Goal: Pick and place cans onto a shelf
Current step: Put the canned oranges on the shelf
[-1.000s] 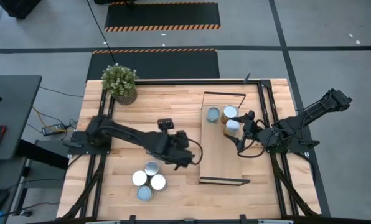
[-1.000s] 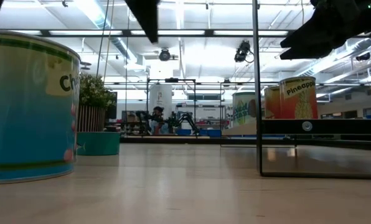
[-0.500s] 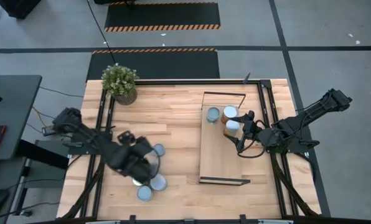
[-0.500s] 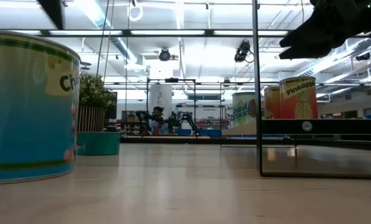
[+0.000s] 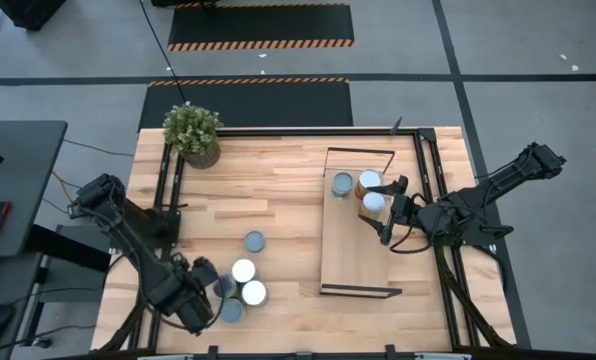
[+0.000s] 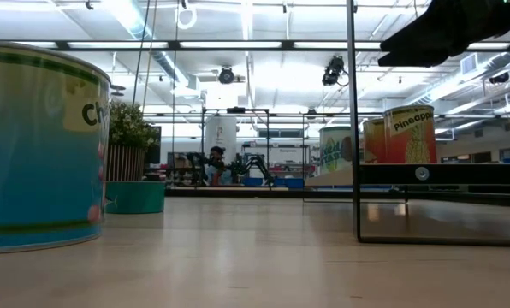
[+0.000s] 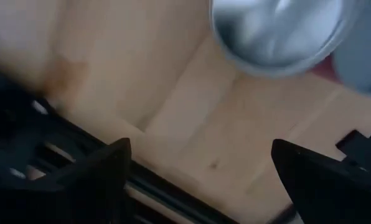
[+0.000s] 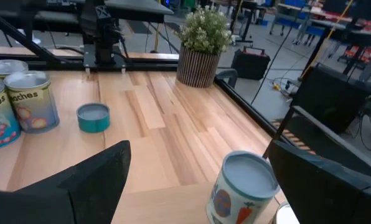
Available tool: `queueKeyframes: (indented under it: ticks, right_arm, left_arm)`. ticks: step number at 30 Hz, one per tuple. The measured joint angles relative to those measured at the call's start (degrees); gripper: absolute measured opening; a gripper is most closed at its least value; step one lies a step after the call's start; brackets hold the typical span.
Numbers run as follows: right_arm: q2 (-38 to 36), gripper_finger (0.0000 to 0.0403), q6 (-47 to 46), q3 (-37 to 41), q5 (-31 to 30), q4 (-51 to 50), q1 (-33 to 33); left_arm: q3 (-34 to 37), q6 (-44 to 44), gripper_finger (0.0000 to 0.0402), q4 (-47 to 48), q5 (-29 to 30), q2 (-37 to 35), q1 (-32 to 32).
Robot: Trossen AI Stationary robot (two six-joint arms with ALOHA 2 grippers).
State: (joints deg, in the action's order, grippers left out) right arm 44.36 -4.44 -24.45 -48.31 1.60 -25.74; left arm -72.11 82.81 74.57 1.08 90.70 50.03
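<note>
Cans: three stand on the shelf (image 5: 356, 262), five wait on the tabletop (image 5: 288, 190). Our left tool (image 5: 200, 305) hovers fingers apart beside the cluster (image 5: 240, 288); descending crooked, we could topple neighbours. Right tool (image 5: 386, 212), fingers apart, could nudge a shelved can (image 5: 374, 203).

Looking straight down from overhead on the whole table (image 5: 278, 190). Sitting at tabletop level, facing across into the room, close to one can. Riding each wrist, near the wood; only the right showing the potted plant (image 5: 192, 133), at twelve o'clock.
</note>
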Motion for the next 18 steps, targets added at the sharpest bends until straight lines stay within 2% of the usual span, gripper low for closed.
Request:
queueKeyframes:
  ticks: [3, 10, 14, 18]
  right_arm:
    - [0.0, 0.0388, 1.3, 0.0, 0.0, 0.6, 0.1]
    - [0.0, 0.0388, 4.7, 0.0, 0.0, 3.4, 0.1]
    - [0.0, 0.0388, 5.1, 0.0, 0.0, 3.4, 0.1]
    - [0.0, 0.0388, 5.1, 0.0, 0.0, 3.4, 0.1]
  left_arm:
    - [3.6, 3.9, 0.0394, -6.2, -0.7, 0.0, 1.4]
    - [11.1, 4.6, 0.0394, -14.3, 5.3, 0.0, 0.3]
    - [12.6, 1.6, 0.0394, -18.8, 9.9, 0.0, -1.4]
    - [12.5, -2.5, 0.0394, -21.3, 11.8, 0.0, -3.2]
